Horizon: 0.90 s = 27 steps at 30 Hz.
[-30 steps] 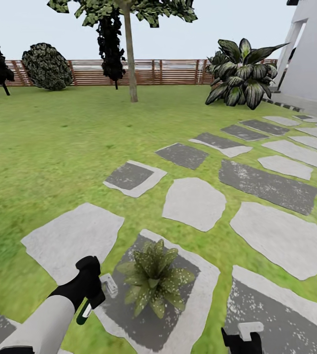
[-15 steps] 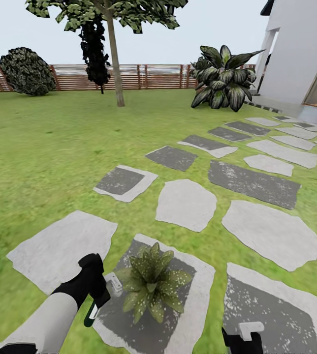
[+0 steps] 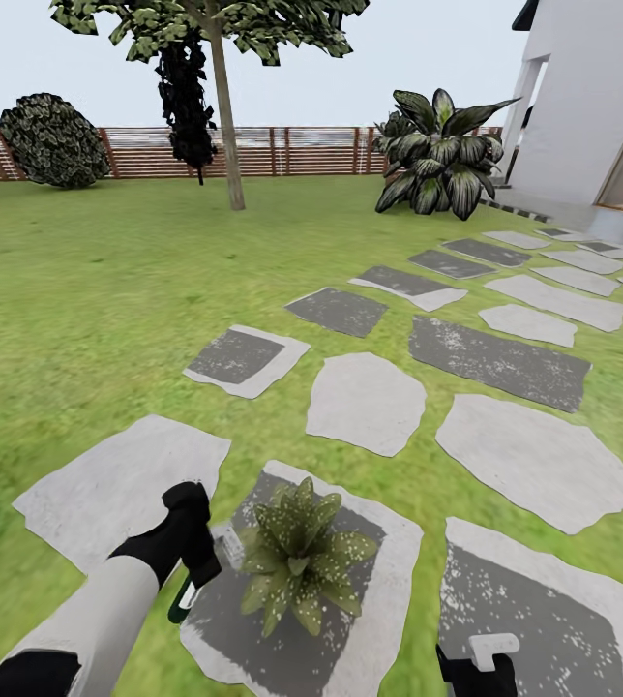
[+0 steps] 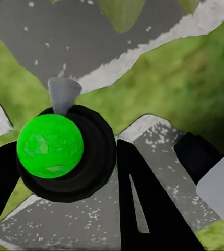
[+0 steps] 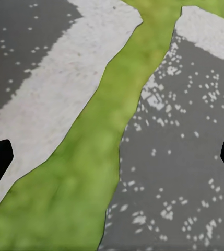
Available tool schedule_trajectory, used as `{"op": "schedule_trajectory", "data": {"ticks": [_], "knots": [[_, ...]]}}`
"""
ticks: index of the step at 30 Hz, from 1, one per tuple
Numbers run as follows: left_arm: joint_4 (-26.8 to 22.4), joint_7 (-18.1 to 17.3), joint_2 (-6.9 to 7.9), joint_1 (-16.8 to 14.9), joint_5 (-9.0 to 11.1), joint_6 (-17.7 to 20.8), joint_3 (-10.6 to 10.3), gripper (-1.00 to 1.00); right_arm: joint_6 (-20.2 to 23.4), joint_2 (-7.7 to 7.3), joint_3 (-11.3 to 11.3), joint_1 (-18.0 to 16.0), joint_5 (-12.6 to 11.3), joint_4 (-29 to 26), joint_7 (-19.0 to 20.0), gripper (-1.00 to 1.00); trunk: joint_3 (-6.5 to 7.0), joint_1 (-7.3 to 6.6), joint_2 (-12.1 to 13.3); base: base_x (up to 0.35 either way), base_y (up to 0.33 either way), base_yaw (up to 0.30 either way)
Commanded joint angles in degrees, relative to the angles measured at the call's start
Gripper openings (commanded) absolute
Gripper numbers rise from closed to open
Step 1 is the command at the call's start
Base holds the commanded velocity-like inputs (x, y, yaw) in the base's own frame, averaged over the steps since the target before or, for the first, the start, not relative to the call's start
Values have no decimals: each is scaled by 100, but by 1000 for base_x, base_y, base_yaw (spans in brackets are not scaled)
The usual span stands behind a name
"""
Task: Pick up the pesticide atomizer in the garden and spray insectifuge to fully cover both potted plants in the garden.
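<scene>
While clenched between the left gripper's jaws, the pesticide atomizer points toward the potted plant.

Pesticide atomizer mostly behind left tool.

plant: green, pale speckles
stones: grey, white-flecked
lawn: green
fence: brown slats
atomizer: white, dark green

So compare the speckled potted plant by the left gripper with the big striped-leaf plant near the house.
The potted plant is a small low rosette with pale speckles, on a stepping stone beside the left gripper. The striped-leaf plant is far larger, taller, dark, at the lawn's far edge. Both have pointed green leaves.
</scene>
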Motion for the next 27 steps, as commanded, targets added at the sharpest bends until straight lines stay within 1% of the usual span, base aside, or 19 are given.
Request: {"op": "schedule_trajectory", "data": {"ticks": [1, 4, 8, 12, 18, 22, 24, 25, 27], "knots": [[11, -41, 14, 7, -17, 45, -24, -100, -21, 0, -49, -4, 14, 3, 38, 100, -5, -1, -2, 0, 0, 0], [32, -28, 51, 124, -3, 39, -32, -100, -21, 0, -49, -2, 14, 2, 38, 100, -5, -1, -2, 0, 0, 0], [4, 9, 17, 158, -10, 49, -24, -100, -21, 0, -50, -4, 12, 0, 36, 100, -5, -1, -2, 0, 0, 0], [-38, 10, 14, 160, -10, 52, -6, -100, -21, 0, -49, -3, 11, 1, 38, 100, -5, -1, -2, -6, 7, -177], [-33, 10, -11, 160, -10, 52, 3, -100, -21, 0, -49, -2, 13, -1, 38, 100, -5, -1, -2, -158, 224, -261], [-1, 14, 3, 160, -10, 44, 3, -100, -21, 0, -49, -3, 13, 1, 38, 100, -5, -1, -2, -215, 226, -73], [37, 21, 4, 168, -3, 44, 3, -100, -21, 0, -49, -3, 14, 0, 38, 100, -5, -1, -2, -58, 58, -8], [69, 20, 3, 207, 2, 43, 3, -100, -21, 0, -49, -3, 12, 3, 38, 100, -5, -1, -2, -20, 20, -3], [158, 80, -2, 421, -1, 38, 3, -100, -21, 0, -49, -4, 14, 3, 38, 100, -5, -1, -2, -7, 7, -1]]}}
